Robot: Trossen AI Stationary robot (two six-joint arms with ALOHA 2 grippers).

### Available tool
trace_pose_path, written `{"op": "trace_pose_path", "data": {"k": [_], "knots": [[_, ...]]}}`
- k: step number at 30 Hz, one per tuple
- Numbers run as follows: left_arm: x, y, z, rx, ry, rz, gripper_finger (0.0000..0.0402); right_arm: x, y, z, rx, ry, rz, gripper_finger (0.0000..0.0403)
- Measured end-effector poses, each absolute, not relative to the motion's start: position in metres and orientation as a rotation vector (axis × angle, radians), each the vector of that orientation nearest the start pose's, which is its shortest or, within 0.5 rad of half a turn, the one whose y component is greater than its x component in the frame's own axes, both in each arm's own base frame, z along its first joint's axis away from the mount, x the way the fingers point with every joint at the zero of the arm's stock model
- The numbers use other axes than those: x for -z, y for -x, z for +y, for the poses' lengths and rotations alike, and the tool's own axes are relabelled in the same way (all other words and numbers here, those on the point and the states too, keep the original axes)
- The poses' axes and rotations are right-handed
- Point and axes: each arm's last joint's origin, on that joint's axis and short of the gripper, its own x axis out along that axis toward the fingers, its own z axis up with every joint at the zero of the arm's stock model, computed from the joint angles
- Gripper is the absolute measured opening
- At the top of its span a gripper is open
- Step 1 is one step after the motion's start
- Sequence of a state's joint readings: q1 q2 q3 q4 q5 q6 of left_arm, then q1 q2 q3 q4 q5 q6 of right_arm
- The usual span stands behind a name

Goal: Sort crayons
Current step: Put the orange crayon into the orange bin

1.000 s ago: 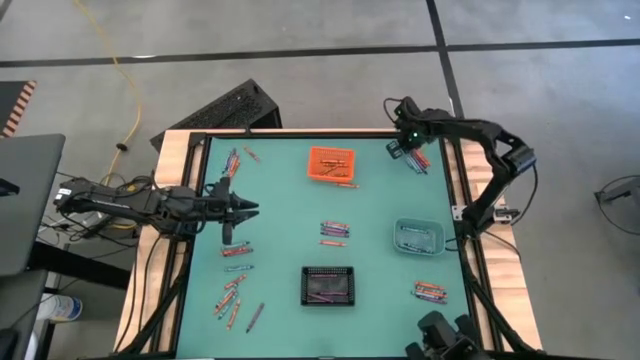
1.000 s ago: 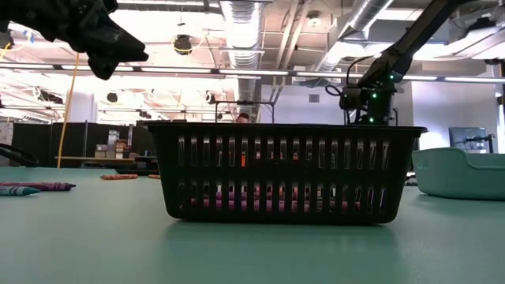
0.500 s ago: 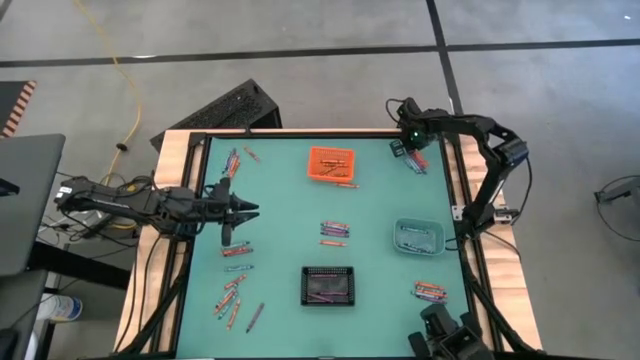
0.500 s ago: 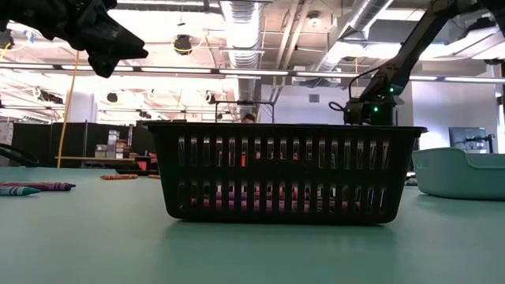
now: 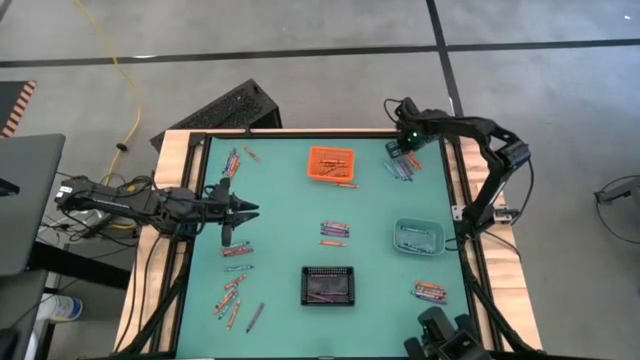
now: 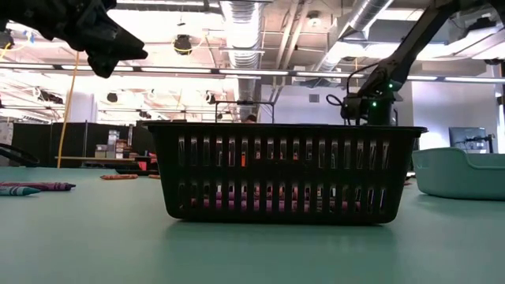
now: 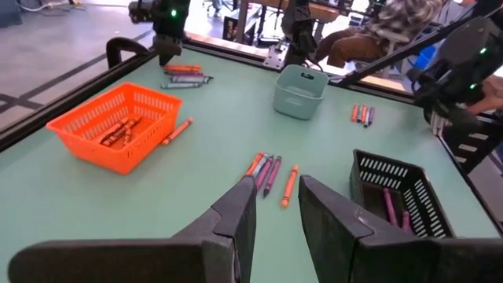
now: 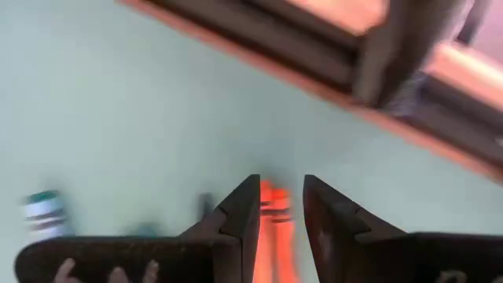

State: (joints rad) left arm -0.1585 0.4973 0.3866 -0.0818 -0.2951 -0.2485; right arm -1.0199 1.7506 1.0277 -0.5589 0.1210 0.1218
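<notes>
Right wrist view shows your right gripper [image 8: 273, 206] with an orange crayon [image 8: 276, 228] between its slightly parted fingers; whether they pinch it I cannot tell. From above, that gripper [image 5: 403, 146] sits over the desk's far right corner, beside a small pile of crayons [image 5: 400, 169]. Close fully on one stick only, lift straight up clear of the pile, then carry it to the orange bin [image 5: 329, 162] near the far edge. Your left gripper [image 7: 275, 208] hangs released over the left side, waiting.
</notes>
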Motion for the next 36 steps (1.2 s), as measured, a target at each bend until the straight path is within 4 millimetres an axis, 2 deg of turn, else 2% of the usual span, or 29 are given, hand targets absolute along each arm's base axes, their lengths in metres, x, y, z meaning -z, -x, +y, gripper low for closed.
{"op": "trace_pose_path", "data": {"k": [5, 12, 16, 26, 29, 36], "knots": [[-0.239, -0.131, -0.012, -0.167, 0.218, 0.212, 0.0086, -0.162, -0.161, -0.263, 1.041, -0.692, 1.208, 0.0113], [-0.235, -0.129, -0.013, -0.166, 0.271, 0.260, 0.0086, -0.160, -0.166, -0.247, 1.023, -0.664, 1.342, 0.0113], [-0.245, -0.123, -0.013, -0.104, 0.183, 0.174, 0.0086, -0.160, -0.169, -0.245, 1.075, -0.592, 1.377, 0.0113], [-0.261, -0.099, -0.009, -0.084, 0.094, 0.001, 0.0086, -0.160, -0.159, -0.245, 1.063, -0.615, 1.434, 0.0113], [-0.254, -0.097, -0.008, -0.084, 0.060, -0.030, 0.0086, -0.159, -0.158, -0.244, 1.052, -0.617, 1.448, 0.0113], [-0.221, -0.099, -0.008, -0.107, 0.045, -0.120, 0.0086, -0.155, -0.164, -0.239, 1.011, -0.583, 1.452, 0.0113]]}}
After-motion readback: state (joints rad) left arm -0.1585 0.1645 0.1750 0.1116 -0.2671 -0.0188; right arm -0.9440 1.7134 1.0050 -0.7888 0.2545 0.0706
